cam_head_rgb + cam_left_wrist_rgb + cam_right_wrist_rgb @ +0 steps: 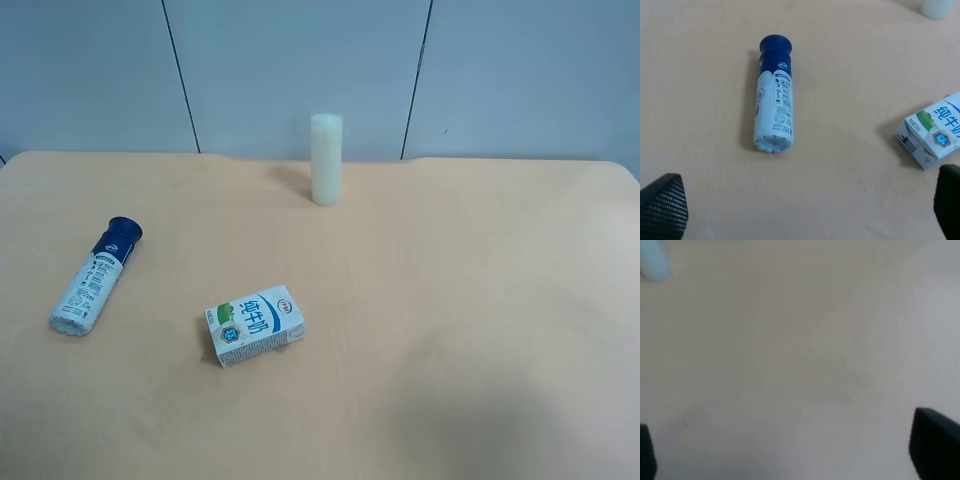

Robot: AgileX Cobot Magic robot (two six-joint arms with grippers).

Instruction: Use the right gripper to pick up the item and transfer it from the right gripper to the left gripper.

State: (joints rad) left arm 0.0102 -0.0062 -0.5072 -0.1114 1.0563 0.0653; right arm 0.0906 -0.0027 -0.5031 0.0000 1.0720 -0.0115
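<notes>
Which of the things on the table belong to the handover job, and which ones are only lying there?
Belong to the job:
- bottle with dark blue cap, lying on its side
- right end effector, open, over bare table
- left end effector, open, near the bottle

Only lying about:
- milk carton
- creamy-white cylinder, standing upright

The item [774, 95] lies flat on the table [850, 90] — milk carton [936, 131] nearby — left tool [805, 202] spread wide.

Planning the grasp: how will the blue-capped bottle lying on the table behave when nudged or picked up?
The bottle lies on its side, a round cylinder, so a sideways nudge would likely roll it. Its smooth printed body may slip in a pincer. It looks rigid, probably plastic.
</notes>
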